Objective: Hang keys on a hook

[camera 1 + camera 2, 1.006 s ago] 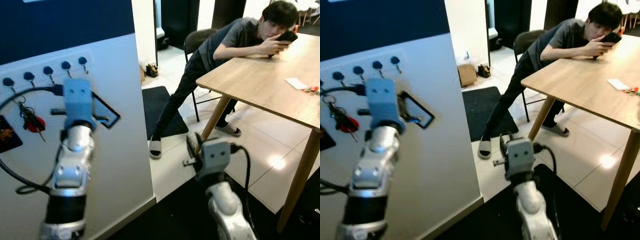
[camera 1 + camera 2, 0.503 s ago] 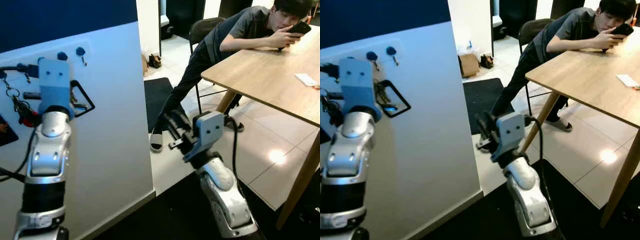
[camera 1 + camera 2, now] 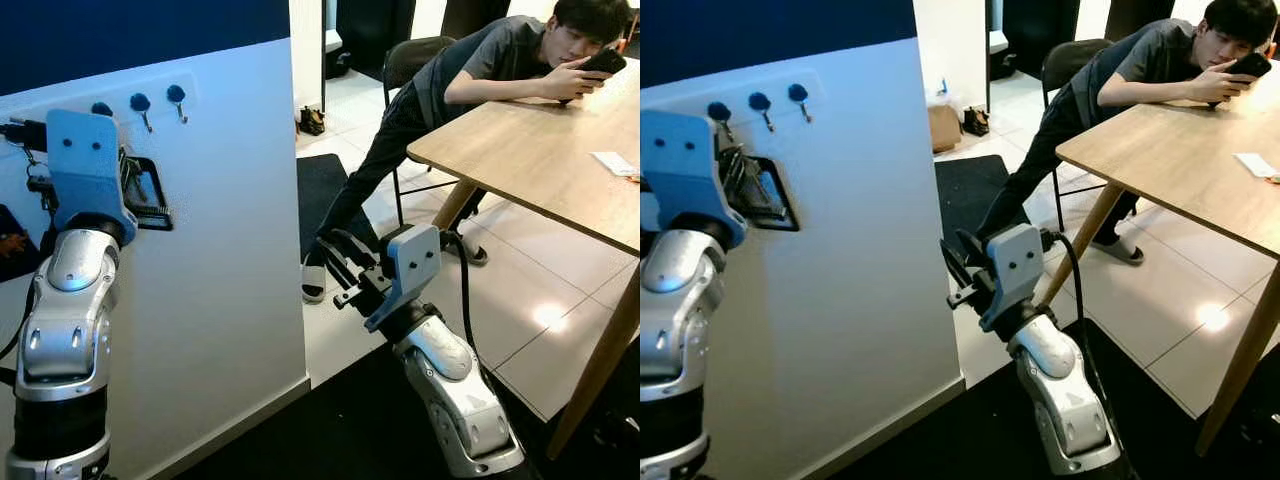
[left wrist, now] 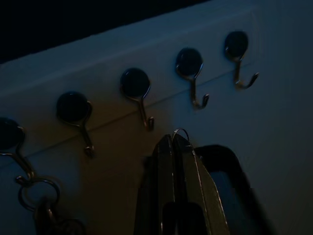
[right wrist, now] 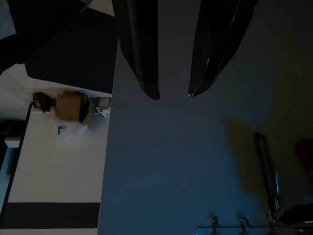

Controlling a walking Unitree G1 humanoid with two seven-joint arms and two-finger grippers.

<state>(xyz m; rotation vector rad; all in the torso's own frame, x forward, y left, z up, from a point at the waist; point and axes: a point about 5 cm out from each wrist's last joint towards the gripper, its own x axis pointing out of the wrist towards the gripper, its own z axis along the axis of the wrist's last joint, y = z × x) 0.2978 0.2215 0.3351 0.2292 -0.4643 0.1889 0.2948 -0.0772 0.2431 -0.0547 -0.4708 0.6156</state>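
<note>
The left gripper (image 4: pixel 180 139) is pinched closed on a key ring (image 4: pixel 180 133), held just below the middle hook (image 4: pixel 139 98). Probably the ring needs lifting over the tip next. The right gripper (image 5: pixel 173 93) is held open, idle.

left end effector (image 4: pixel 177 142) pinches key ring (image 4: pixel 180 132) | below hooks (image 4: pixel 138 93) | dim, perhaps untouching

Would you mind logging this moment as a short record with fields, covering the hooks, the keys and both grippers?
hooks: row of hooks on the white wall panel
hung already: key ring on the end hook
left gripper: raised just below the hooks, shut on a small ring
right gripper: low, fingers apart, holding nothing
bystander: person leaning on wooden table
</note>
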